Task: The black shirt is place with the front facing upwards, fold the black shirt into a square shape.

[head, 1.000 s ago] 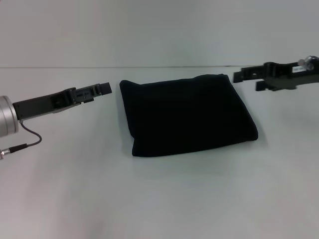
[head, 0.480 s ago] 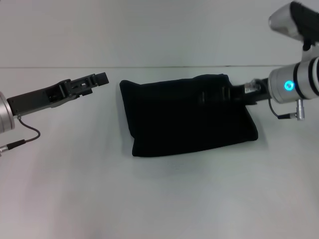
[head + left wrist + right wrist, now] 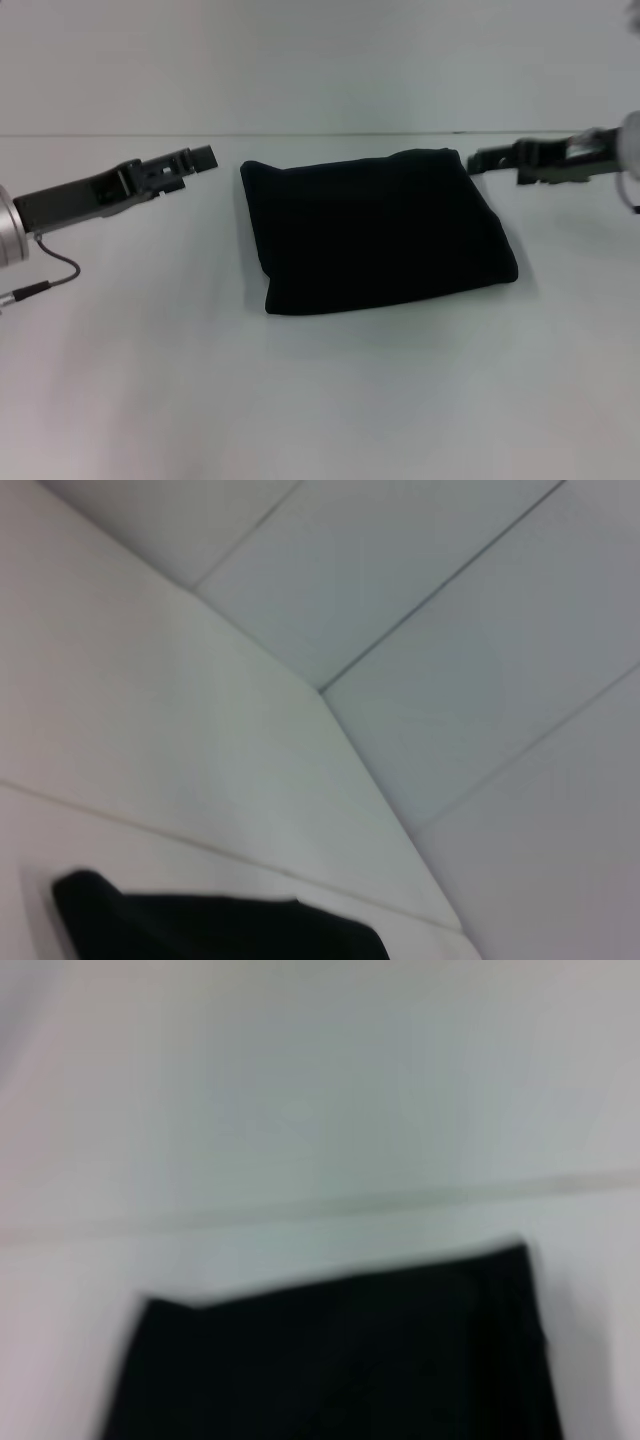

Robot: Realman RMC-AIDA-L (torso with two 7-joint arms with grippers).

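The black shirt lies folded into a thick, roughly square pad in the middle of the white table. No letters or label show. It also shows in the left wrist view and in the right wrist view. My left gripper hovers just left of the shirt's far left corner, apart from it. My right gripper hovers just right of the shirt's far right corner, apart from it. Neither holds any cloth.
A pale wall rises behind the table's far edge. A thin cable hangs under my left arm at the left side.
My right arm swung in over the shirt's right side half a second ago and has drawn back out to the right. My left gripper rose slightly. The shirt has not moved.
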